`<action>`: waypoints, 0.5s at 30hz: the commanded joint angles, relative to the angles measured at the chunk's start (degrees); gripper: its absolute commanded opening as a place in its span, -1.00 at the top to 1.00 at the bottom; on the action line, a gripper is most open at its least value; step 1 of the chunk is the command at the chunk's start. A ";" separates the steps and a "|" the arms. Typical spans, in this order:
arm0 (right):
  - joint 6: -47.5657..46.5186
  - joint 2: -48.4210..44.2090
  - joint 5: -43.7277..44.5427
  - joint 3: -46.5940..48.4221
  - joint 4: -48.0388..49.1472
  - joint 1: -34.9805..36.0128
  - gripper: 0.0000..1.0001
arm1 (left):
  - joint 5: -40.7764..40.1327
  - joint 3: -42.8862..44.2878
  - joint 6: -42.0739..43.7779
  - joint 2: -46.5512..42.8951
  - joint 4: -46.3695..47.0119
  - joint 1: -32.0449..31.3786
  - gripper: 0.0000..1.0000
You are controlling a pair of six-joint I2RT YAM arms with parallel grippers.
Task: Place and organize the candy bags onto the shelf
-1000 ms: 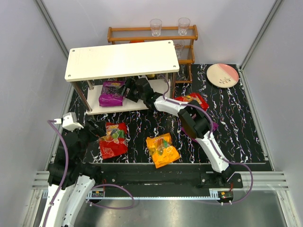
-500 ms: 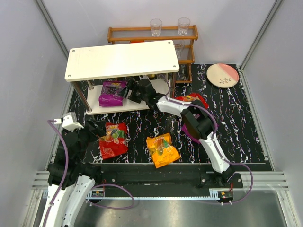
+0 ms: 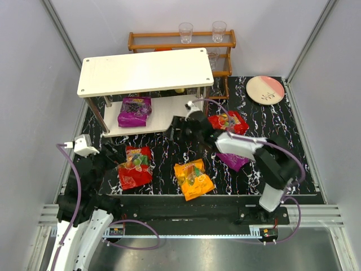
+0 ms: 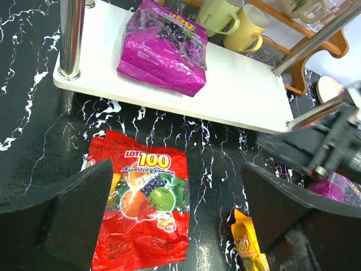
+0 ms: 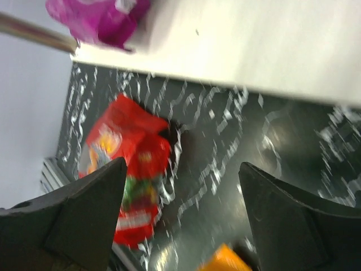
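The white two-tier shelf [image 3: 113, 72] stands at the back left. One purple candy bag [image 3: 134, 111] lies on its lower board [image 4: 242, 93], also in the left wrist view [image 4: 163, 48] and blurred in the right wrist view [image 5: 98, 17]. On the black mat lie a red bag [image 3: 134, 166] [image 4: 141, 206] [image 5: 127, 169], an orange bag [image 3: 193, 178] [image 4: 248, 248], a second red bag [image 3: 228, 121], and a second purple bag [image 3: 234, 160] partly under the right arm. My right gripper [image 3: 177, 129] [image 5: 180, 214] is open and empty, just in front of the shelf. My left gripper [image 3: 113, 152] [image 4: 175, 226] is open and empty above the near red bag.
A brown wooden rack [image 3: 180, 40] with clear glasses stands behind the shelf, with mugs [image 4: 225, 17] on its lower level. A pink plate [image 3: 265, 89] lies at the back right. The shelf's metal legs [image 4: 72, 36] stand at its corners.
My right gripper has pulled back out from under the shelf's top board toward the front right. The purple bag stays on the lower board. The left arm has not moved.
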 commanded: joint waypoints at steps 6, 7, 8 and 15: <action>-8.73 -39.78 19.61 -25.50 -16.17 0.53 -0.86 | -0.16 0.34 0.47 -0.93 1.79 -0.29 -0.98; -9.00 -46.34 22.53 -26.49 -18.37 0.53 -0.86 | -0.07 0.25 0.47 -1.10 1.79 -0.29 -0.98; -9.18 -49.54 25.69 -27.37 -22.39 0.44 -0.87 | -0.07 0.34 0.47 -1.19 1.88 -0.29 -0.98; -20.58 -69.07 58.45 -33.26 -25.07 -3.68 -0.93 | 1.24 0.25 0.99 -1.02 2.40 -0.37 -0.98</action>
